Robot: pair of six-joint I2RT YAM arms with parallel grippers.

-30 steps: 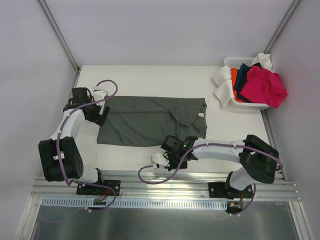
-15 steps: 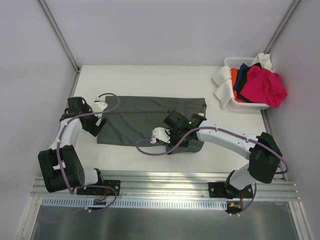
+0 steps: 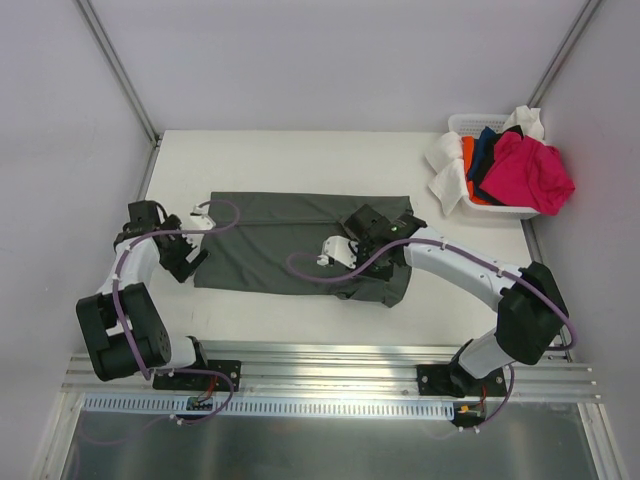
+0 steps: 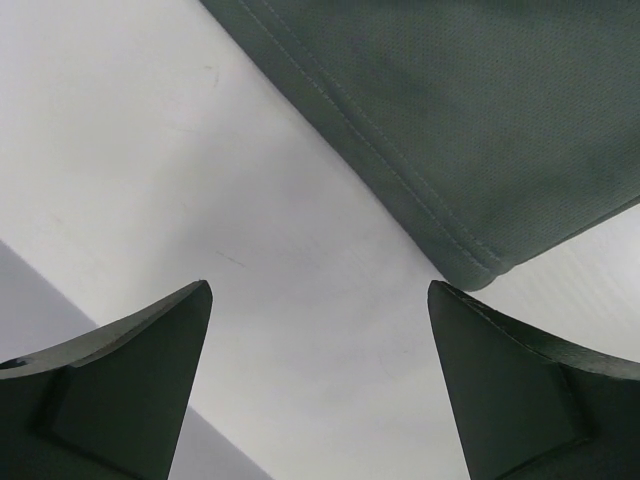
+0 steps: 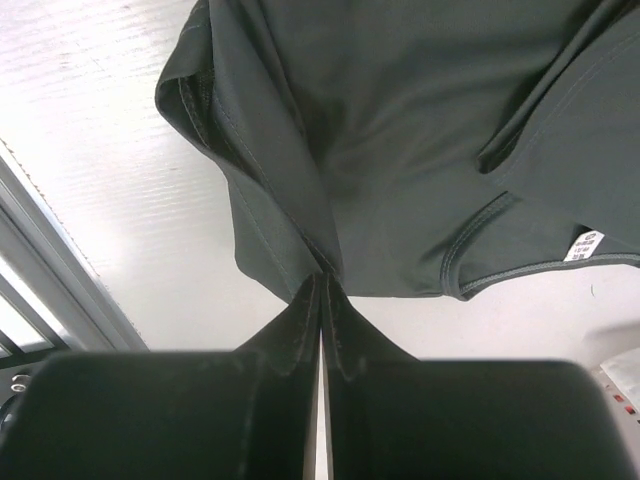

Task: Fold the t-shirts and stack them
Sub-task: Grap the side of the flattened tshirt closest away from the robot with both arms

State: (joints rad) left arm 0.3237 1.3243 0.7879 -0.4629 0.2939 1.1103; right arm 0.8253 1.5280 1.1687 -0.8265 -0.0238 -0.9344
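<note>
Clamped tight, the right gripper (image 5: 320, 285) has a pinch of the soft dark charcoal grey t-shirt (image 3: 265, 245) between its jaws. Its wrist view shows the cloth drawn up into the closed tips in a tent of creases. Over the last second this arm has carried that pinch from the shirt's near edge in over the body of the garment, so the near right part now hangs bunched instead of lying flat. I judge this to be the start of a lengthwise fold, and it is not yet laid down.

To the left, the left gripper (image 4: 318, 300) hangs with its jaws wide apart and nothing between them. It is over the bare flat white table (image 3: 300, 155), just beside the shirt's stitched hem corner. A second ago it was by the middle of the shirt's left edge and it has come down toward the near left corner since, so that end lies unheld. The cloth there may slide as the right arm pulls.

Farthest off, at the table's far right corner, the white plastic basket (image 3: 468, 124) holds a heap of magenta-pink, navy, orange and white t-shirts (image 3: 530, 170). With those waiting, most of the task remains.
</note>
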